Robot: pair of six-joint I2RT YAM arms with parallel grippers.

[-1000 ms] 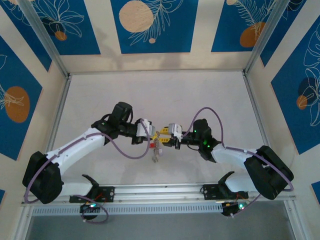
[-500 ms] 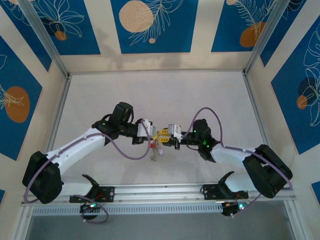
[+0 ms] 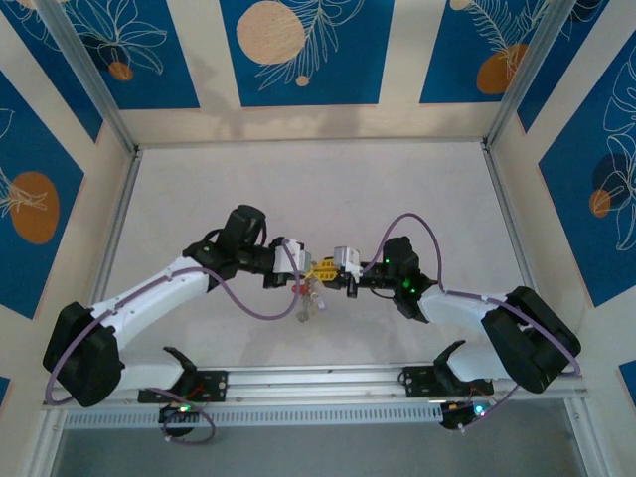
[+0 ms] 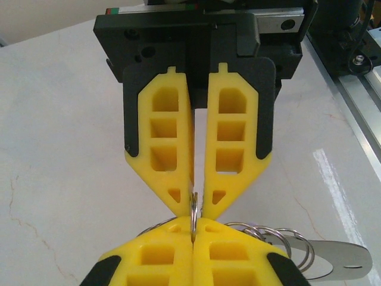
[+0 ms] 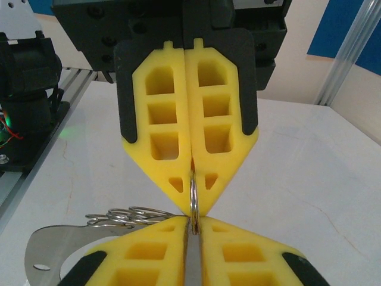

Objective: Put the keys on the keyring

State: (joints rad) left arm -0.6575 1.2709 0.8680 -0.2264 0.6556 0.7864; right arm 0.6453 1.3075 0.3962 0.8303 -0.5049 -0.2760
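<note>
At the bottom of the top external view, the two arm bases sit on a metal rail (image 3: 318, 382) along the near edge of the table (image 3: 298, 189). From there the arms bend inward and meet tip to tip a little below the middle of the frame. The left gripper (image 3: 309, 272) comes in from the left and the right gripper (image 3: 326, 269) from the right.

Just beneath that meeting point hang the keys (image 3: 309, 300), a small cluster with one red head on its left side. They are too small here to count.

In the left wrist view, the left gripper's own yellow fingers (image 4: 149, 256) fill the lower edge, pressed together on the keyring (image 4: 193, 215). The ring is seen edge-on as a thin grey wire standing upright between them. Straight beyond it, the right gripper's fingers point back at the camera with a narrow slit between them. The wire sits inside that slit at the tips, and it is not clear whether the pads touch it.

At the lower right of this view, a bunch of small split rings (image 4: 280, 237) and a flat metal tag (image 4: 342, 262) lie beside the fingers.

The right wrist view shows the same from the other side. The right fingers (image 5: 238, 253) are nearest, slightly parted around the wire. Past them, the left gripper's fingers are closed flat against each other, with the ring pinched at their tips.

Farthest back in the top external view, the pale table runs up to blue-and-cream patterned wall panels (image 3: 298, 50).
</note>
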